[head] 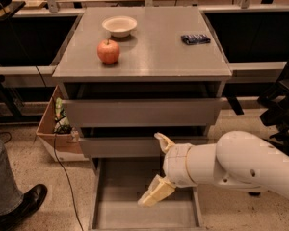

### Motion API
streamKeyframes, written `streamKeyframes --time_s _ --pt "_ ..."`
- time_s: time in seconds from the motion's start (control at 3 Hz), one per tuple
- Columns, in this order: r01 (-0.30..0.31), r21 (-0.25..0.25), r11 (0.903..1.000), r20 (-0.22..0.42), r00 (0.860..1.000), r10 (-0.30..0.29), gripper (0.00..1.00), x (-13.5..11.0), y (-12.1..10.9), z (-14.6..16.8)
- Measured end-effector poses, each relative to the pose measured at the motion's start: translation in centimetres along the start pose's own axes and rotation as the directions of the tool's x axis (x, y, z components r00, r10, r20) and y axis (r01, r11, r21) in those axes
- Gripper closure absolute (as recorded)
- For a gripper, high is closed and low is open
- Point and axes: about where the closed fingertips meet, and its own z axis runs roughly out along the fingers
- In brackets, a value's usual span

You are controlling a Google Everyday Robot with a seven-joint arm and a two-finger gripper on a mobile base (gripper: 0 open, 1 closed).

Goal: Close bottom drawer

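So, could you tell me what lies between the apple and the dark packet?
Nothing: in the camera view the cabinet top between apple and packet is bare. The end effector hangs low, over the open bottom drawer.

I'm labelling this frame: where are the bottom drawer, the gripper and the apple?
bottom drawer [118, 191], camera view, bare inside floor.
gripper [150, 170], camera view, midway between its jaws, over the drawer.
apple [108, 51], camera view, its middle.
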Motion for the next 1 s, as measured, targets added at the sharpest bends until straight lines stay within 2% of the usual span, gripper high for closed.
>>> streamKeyframes --time_s 0.33,0.67,1.0 --pt "0.030 0.001 0.9995 0.059 0.998 -0.030 0.00 1.0 0.4 4.9" --pt "0.033 -0.006 0.9994 0.108 0.994 -0.033 0.00 2.7 0.4 10.4" --pt "0.033 -0.006 0.9994 0.108 0.994 -0.033 0.00 2.7 0.4 10.4"
